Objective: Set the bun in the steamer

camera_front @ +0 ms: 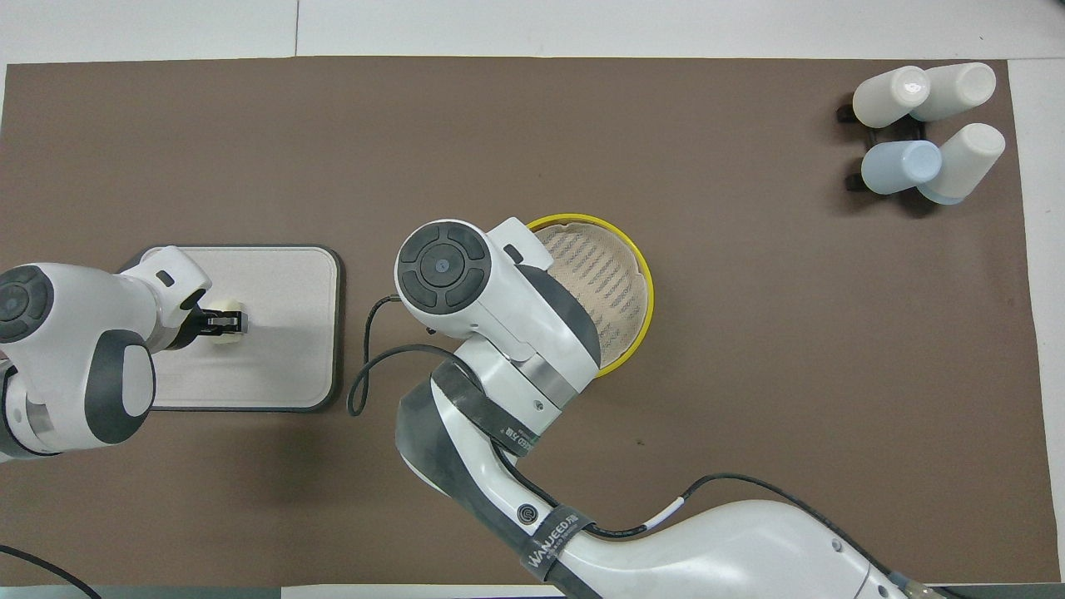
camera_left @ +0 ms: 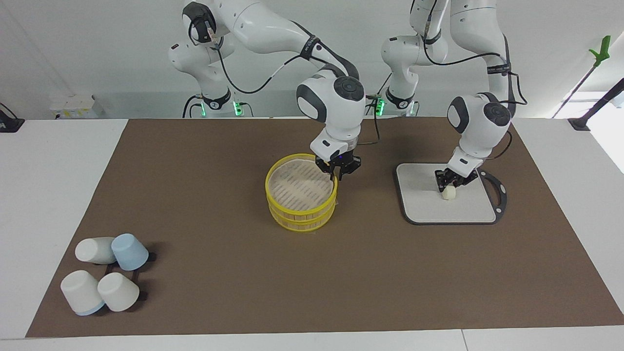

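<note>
The yellow-rimmed steamer (camera_left: 300, 219) stands mid-mat with its top open, the pale liner inside showing. It also shows in the overhead view (camera_front: 620, 291), half covered by my right arm. My right gripper (camera_left: 336, 176) is still closing at the steamer's rim at the edge toward the left arm's end. The cream-white bun (camera_left: 449, 194) lies on the grey cutting board (camera_left: 424, 207). My left gripper (camera_left: 451, 184) is right down at the bun (camera_front: 223, 333), touching or just over its top.
Several white and blue cups (camera_left: 105, 273) lie on a black rack at the right arm's end, far from the robots; they also show in the overhead view (camera_front: 928, 125). The brown mat (camera_left: 390, 273) covers the table.
</note>
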Action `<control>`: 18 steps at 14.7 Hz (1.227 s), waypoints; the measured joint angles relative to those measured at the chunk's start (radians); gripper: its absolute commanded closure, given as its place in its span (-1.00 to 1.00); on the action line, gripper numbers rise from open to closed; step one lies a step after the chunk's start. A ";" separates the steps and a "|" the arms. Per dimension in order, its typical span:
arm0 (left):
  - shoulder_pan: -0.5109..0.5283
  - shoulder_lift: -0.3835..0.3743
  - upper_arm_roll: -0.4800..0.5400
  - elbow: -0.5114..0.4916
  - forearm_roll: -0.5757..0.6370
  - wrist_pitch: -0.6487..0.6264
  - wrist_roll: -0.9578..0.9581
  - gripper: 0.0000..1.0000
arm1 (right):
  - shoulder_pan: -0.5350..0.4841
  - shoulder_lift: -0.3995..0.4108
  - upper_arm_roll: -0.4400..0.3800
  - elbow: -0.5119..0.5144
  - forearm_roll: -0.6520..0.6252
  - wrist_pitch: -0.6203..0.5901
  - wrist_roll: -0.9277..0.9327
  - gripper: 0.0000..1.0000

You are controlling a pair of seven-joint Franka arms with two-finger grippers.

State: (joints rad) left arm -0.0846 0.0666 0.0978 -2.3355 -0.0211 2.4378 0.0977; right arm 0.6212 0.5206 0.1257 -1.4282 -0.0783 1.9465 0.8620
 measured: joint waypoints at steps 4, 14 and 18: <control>0.000 0.000 0.000 0.010 0.000 -0.014 0.000 0.49 | -0.003 0.001 -0.005 0.012 -0.022 0.011 -0.001 1.00; -0.159 -0.004 -0.023 0.516 -0.044 -0.620 -0.298 0.49 | -0.345 -0.118 -0.010 0.074 -0.024 -0.151 -0.535 1.00; -0.356 0.049 -0.033 0.685 -0.065 -0.666 -0.572 0.49 | -0.418 -0.118 -0.010 0.067 -0.024 -0.154 -0.687 1.00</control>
State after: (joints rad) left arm -0.4405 0.1156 0.0645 -1.6503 -0.0863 1.7723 -0.4741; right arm 0.2036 0.4029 0.1161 -1.3617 -0.1023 1.7923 0.1746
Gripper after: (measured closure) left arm 0.740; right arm 0.907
